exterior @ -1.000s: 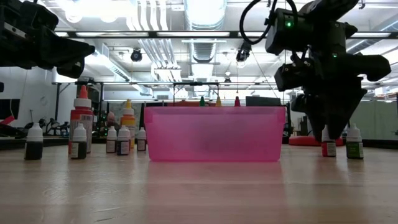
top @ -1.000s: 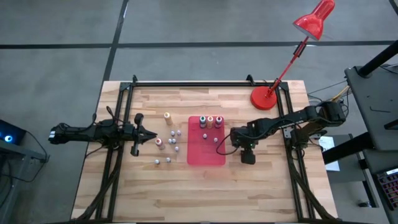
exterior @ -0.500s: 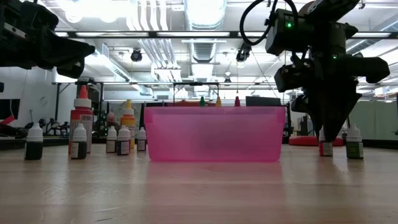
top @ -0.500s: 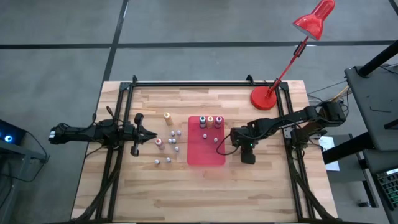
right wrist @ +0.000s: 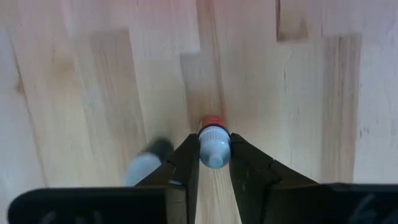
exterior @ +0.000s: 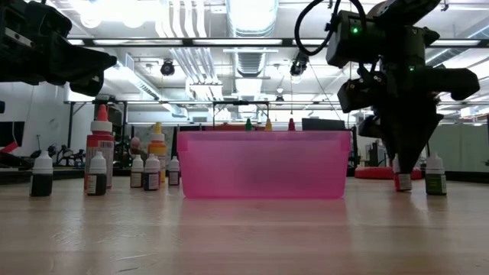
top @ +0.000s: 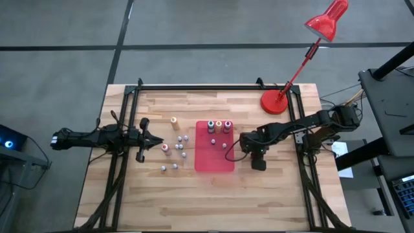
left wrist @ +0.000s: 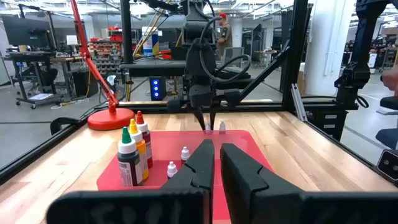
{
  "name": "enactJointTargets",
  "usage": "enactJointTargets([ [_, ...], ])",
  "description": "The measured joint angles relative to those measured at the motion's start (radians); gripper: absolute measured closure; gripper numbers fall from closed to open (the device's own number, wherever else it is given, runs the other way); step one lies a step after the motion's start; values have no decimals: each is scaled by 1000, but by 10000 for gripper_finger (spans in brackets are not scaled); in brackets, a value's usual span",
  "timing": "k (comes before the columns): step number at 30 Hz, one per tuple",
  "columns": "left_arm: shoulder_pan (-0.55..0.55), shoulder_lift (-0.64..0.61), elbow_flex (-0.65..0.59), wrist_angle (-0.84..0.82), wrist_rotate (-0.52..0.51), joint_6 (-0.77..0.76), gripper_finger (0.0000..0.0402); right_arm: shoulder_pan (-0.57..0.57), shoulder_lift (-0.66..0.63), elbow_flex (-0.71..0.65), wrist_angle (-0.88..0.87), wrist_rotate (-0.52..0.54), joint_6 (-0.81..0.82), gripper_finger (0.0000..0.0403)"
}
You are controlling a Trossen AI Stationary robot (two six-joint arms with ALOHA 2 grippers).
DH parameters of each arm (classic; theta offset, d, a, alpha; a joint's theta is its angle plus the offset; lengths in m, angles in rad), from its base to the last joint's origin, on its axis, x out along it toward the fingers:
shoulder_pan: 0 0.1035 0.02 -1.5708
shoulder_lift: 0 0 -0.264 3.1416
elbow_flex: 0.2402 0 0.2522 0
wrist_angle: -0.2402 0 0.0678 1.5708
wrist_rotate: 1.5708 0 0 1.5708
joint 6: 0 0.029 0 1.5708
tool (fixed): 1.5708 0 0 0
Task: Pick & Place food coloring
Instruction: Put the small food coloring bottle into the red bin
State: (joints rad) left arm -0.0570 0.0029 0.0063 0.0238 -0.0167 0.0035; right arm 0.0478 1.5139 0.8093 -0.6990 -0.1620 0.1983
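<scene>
Table (top: 194,194): pale wood planks, smooth, faint sheen. Tray (exterior: 263,164): translucent pink plastic, glossy. Food coloring bottles (left wrist: 134,158): shiny plastic, pale matt caps. Lamp (top: 326,18): glossy red. Frame (top: 194,86): black metal, matt.

Both arms were built in dark black segments, with looped black cables carried overhead. Each gripper was fitted with two tapered, matte-black fingers.
</scene>
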Motion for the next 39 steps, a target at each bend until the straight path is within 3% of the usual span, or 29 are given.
enactJointTargets([
  [16,0,0,0,0,0,0,399,0,14,292,-190,3,-163,338],
  [22,0,0,0,0,0,0,399,0,77,416,-290,3,-247,338],
  [39,0,0,0,0,0,0,399,-14,229,637,-325,5,-386,337],
])
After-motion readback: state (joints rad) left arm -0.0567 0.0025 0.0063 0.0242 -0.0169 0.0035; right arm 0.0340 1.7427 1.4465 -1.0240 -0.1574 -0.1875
